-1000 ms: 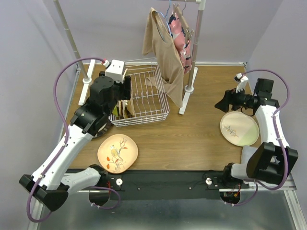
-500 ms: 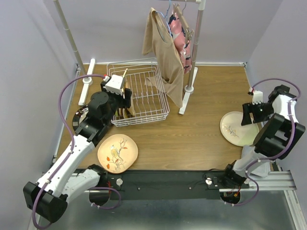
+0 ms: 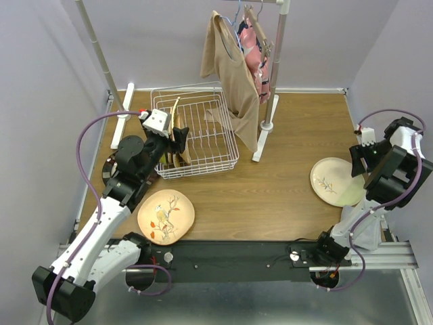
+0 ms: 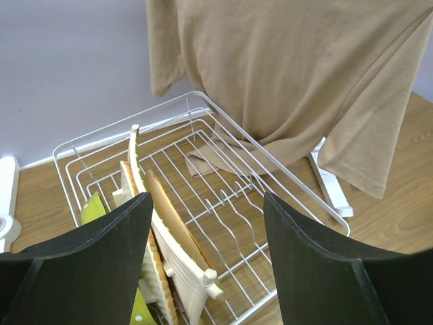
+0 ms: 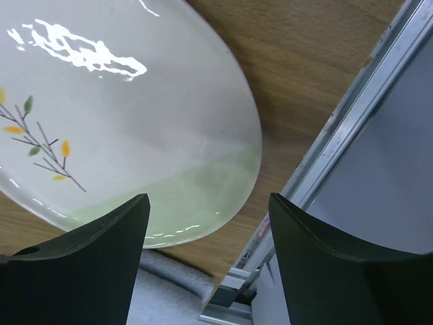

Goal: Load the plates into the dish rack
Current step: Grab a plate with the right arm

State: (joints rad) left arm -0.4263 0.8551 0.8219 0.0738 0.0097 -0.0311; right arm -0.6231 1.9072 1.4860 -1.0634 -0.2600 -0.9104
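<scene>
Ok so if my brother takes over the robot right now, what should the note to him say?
Left gripper: open, empty, above the left end of the dish rack.
Right gripper: open, empty, above the edge of the cream-green plate.
Done: a few plates stand on edge at the rack's left end.
Left to do: the cream-green plate lies flat on the table at the right. The peach bird plate lies flat at front left. What looks like a dark-rimmed plate peeks out beside the left arm. The rack has free slots on its right.
</scene>
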